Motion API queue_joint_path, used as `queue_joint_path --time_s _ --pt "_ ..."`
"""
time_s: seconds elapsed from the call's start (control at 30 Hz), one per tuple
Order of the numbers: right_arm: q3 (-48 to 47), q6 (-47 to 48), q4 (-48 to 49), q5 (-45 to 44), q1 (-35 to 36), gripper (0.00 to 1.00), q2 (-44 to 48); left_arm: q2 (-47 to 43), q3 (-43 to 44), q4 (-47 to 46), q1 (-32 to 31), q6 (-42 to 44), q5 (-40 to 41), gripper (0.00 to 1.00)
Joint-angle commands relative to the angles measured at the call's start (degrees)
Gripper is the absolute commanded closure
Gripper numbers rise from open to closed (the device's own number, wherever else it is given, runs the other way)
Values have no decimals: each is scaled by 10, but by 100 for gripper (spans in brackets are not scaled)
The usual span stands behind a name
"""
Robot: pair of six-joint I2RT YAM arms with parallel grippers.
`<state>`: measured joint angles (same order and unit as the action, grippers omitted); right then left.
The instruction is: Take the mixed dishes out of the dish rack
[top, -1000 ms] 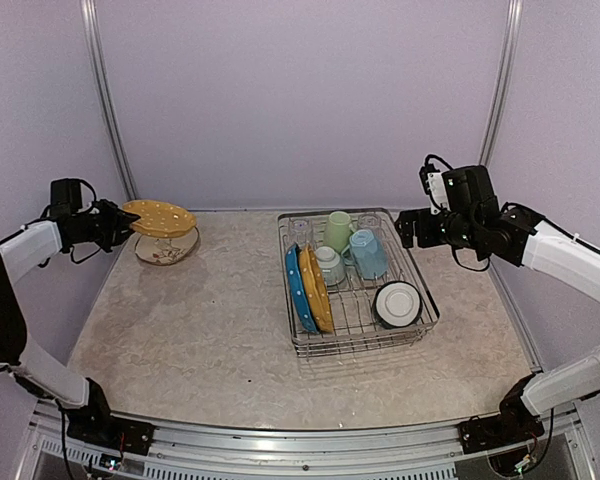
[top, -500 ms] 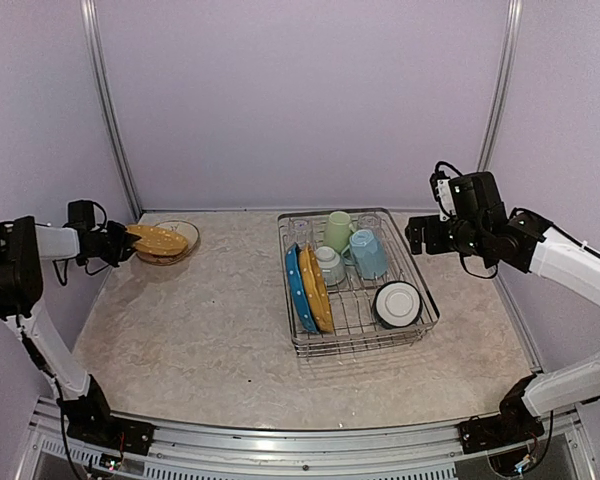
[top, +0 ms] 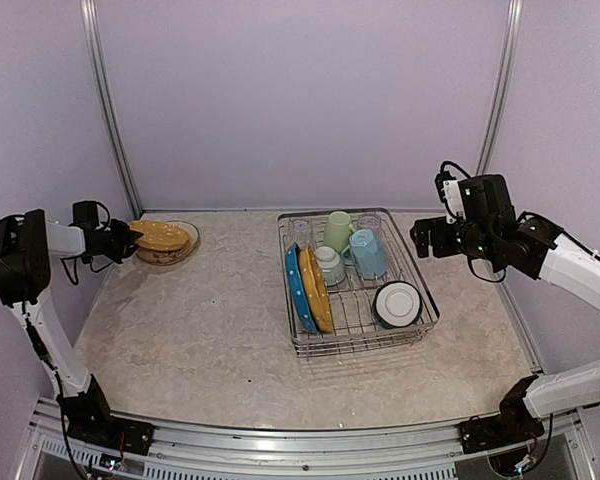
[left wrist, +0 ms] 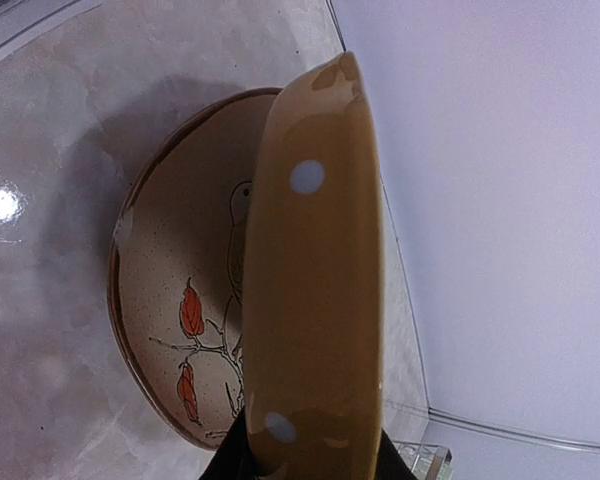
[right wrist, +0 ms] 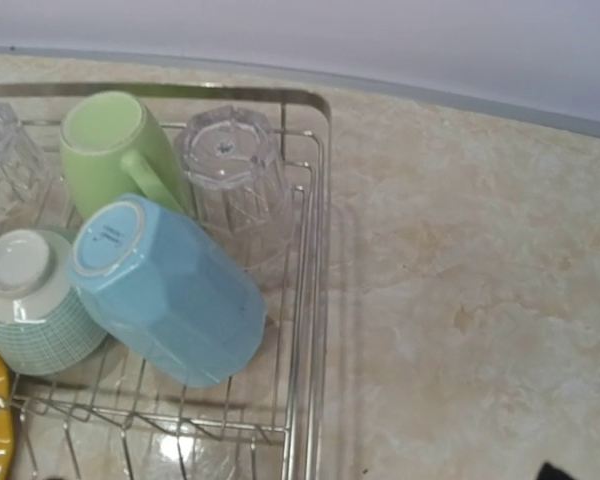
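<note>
A rectangular silver wire dish rack (top: 360, 348) is taken as the reference for every position below. Well to the left of the dish rack, near the back wall, a round yellow plate with white dots (top: 162, 236) is held by its rim in the left gripper (top: 123, 240), whose jaws are narrowed onto the edge farthest from the dish rack. Directly beneath it lies a round cream plate painted with red leaves (left wrist: 175, 330), on which it is apparently to be stacked. Whether the two plates already touch cannot be told.

The step in hand is judged to be the setting down of the yellow plate. It would be done well if the plate were levelled and centred over the cream plate, lowered until its foot is borne all round, and released only then. If the jaws were opened early, the free edge could drop and chip the glaze.

The yellow plate is carried almost flat, its broad face turned upward. As a disc it has no true long axis. The diameter running out from the jaws is pointed toward the dish rack, and in the left wrist view the plate is seen edge-on.

Just right of the dish rack's far corner, the right gripper (top: 427, 238) is held with jaws wide and nothing between them. A pale green mug (right wrist: 110, 150), a light blue mug (right wrist: 170, 300) and a clear faceted glass (right wrist: 230, 170) are left inside.
</note>
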<state>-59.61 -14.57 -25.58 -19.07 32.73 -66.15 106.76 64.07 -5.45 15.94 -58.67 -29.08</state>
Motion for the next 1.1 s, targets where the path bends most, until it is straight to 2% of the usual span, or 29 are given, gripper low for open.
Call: queue_joint_path --time_s 0.0,0.1,0.2,0.5,0.73,0.93,1.07 --pt "7 -1 -16 4 -5 0 14 13 39 -41 10 14 -11 100" --pt "25 -23 4 24 -6 0 22 22 52 0 10 32 0 99" --pt "41 -35 37 49 -5 0 20 30 53 20 10 39 1 92" --pt "38 -38 48 77 -5 0 4 49 50 71 8 56 0 75" --pt "44 -41 52 87 -5 0 4 39 48 115 -1 83 44 55" --pt "46 -42 54 97 -5 0 1 32 79 203 -6 111 100 43" --pt "45 -42 55 106 -5 0 -5 22 91 233 -7 116 121 26"
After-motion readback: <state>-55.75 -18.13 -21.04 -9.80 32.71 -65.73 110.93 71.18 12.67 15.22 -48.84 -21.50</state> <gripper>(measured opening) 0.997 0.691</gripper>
